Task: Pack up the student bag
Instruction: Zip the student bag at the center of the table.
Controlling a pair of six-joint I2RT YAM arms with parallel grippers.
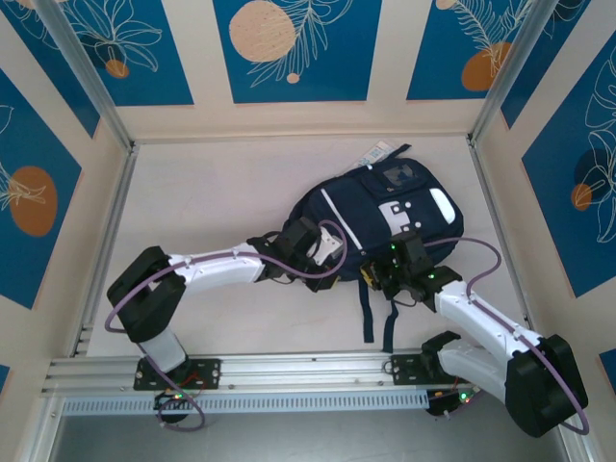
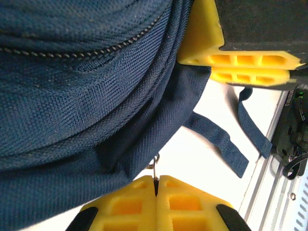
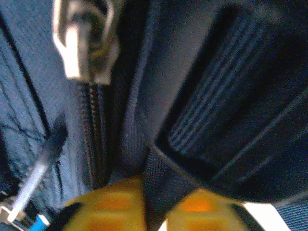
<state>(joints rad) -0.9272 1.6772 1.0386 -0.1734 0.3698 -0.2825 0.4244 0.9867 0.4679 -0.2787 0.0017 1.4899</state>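
Zip work, by looks. Left gripper (image 2: pixel 155 185) pinched shut on metal pull (image 2: pixel 153 167); right gripper (image 3: pixel 156 192) clamps student bag (image 1: pixel 356 221) webbing, zip slider (image 3: pixel 84 38) ahead-left. Next: steady pull, right anchoring.

1. student bag (image 1: pixel 385 226): dark navy weave; thin white stripes; light grey patches on the front.
2. straps (image 1: pixel 369 313): dark navy, ribbed webbing.
3. zip pull (image 3: pixel 84 38): silver metal; zip teeth dark.
4. left tool (image 2: pixel 155 192), right tool (image 3: pixel 156 207): bright yellow fingers, black trim.
5. arms (image 1: pixel 217 262): white shells, black joints; cables (image 1: pixel 109 310) purple.
6. bench (image 1: pixel 212 202): pale cream, plain.
7. wall panels (image 1: pixel 144 48): blue, white leaf line-drawings, orange and peach discs; cream borders.
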